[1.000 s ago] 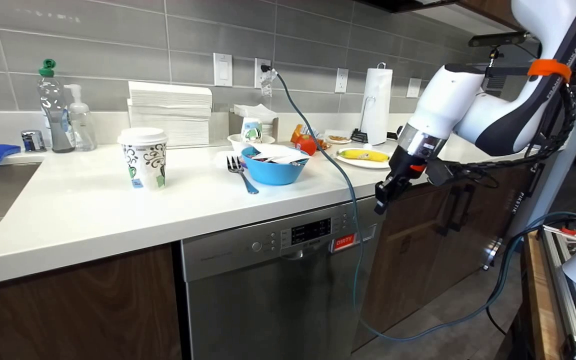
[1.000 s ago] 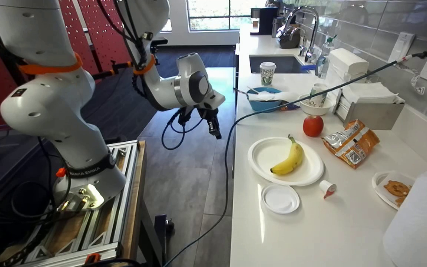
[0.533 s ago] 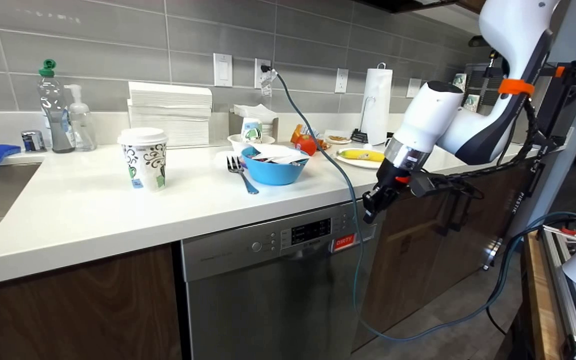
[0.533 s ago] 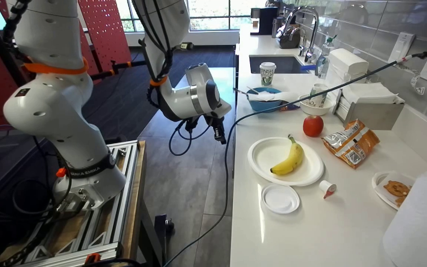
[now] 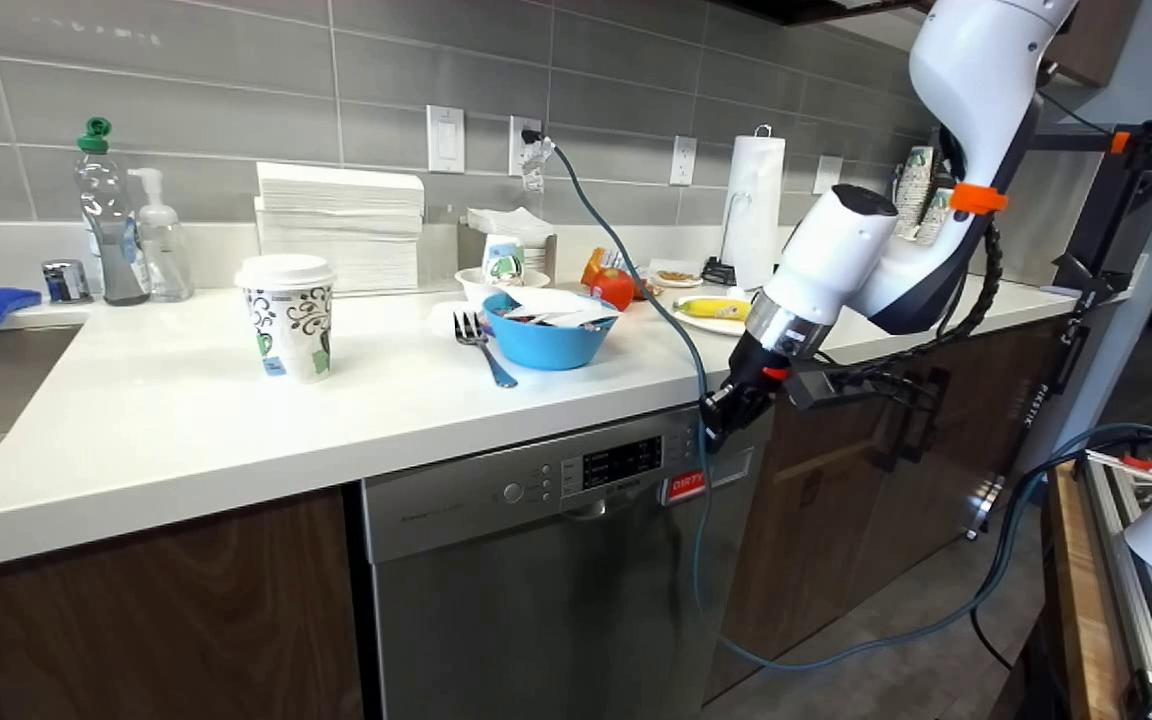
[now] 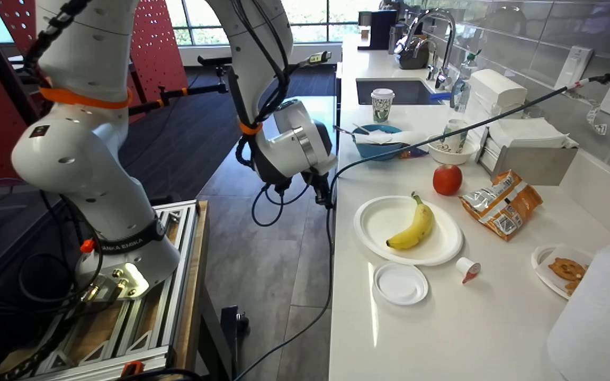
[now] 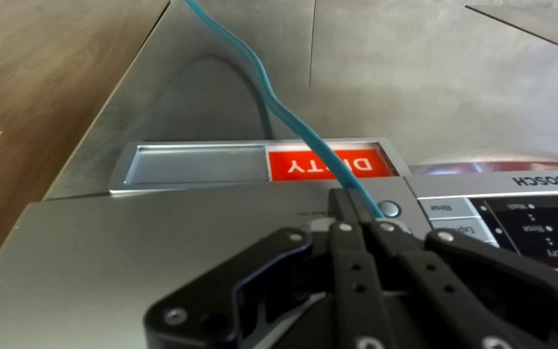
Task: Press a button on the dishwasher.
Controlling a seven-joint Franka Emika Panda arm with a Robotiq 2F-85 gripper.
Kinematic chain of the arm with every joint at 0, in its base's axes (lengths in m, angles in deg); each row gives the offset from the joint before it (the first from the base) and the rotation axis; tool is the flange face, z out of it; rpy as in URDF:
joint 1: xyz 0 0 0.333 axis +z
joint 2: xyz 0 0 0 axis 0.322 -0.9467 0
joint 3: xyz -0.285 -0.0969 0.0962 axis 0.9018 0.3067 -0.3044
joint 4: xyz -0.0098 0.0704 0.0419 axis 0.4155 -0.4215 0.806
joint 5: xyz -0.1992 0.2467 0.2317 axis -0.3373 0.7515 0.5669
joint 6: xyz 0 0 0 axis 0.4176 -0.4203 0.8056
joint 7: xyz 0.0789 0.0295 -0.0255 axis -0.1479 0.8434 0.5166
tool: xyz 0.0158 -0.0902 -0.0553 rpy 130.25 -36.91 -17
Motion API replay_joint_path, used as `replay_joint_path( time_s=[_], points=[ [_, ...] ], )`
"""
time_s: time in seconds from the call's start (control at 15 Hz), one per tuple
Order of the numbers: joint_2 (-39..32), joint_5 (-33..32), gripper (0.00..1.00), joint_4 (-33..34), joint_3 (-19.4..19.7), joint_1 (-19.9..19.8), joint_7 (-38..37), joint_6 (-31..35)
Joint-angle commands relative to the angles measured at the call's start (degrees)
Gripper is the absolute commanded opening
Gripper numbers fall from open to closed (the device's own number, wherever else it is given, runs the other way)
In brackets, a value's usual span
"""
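My gripper [image 7: 349, 194] is at the right end of the control panel [image 5: 526, 475] on the dishwasher [image 5: 536, 600], angled down and left; fingers [image 7: 339, 208] are together. Can't tell if the tips touch the panel. Dishwasher sits under the white counter [image 5: 176, 430], between a dark wooden cabinet [image 5: 146, 620] on the left and wooden doors [image 5: 816, 560] on the right. Wrist view shows a round button [image 7: 389, 208] just right of my tips. Blue cable [image 7: 303, 131] passes right at them, contact unclear. Display [image 5: 622, 462] is left of me; red DIRTY sign [image 7: 303, 167] is just below. On the counter: blue bowl [image 5: 551, 345], fork [image 5: 499, 372] just left of it, lidded cup [image 5: 286, 330] further left. Banana [image 6: 416, 230] lies on a white plate [image 6: 376, 225] to the right, red apple [image 6: 447, 180] near it.
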Motion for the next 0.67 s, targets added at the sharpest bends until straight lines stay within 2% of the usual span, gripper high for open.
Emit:
replay_joint_path(
  time_s=[0.0, 0.27, 0.6],
  points=[
    [-2.76, -7.52, 0.0, 3.16, -0.08, 0.96, -9.52, -1.49],
    [-3.91, -9.72, 0.0, 2.43, -0.55, 0.65, -11.88, -3.93],
    [-2.72, -9.8, 0.0, 0.79, -0.57, -0.18, -13.61, -3.21]
  ],
)
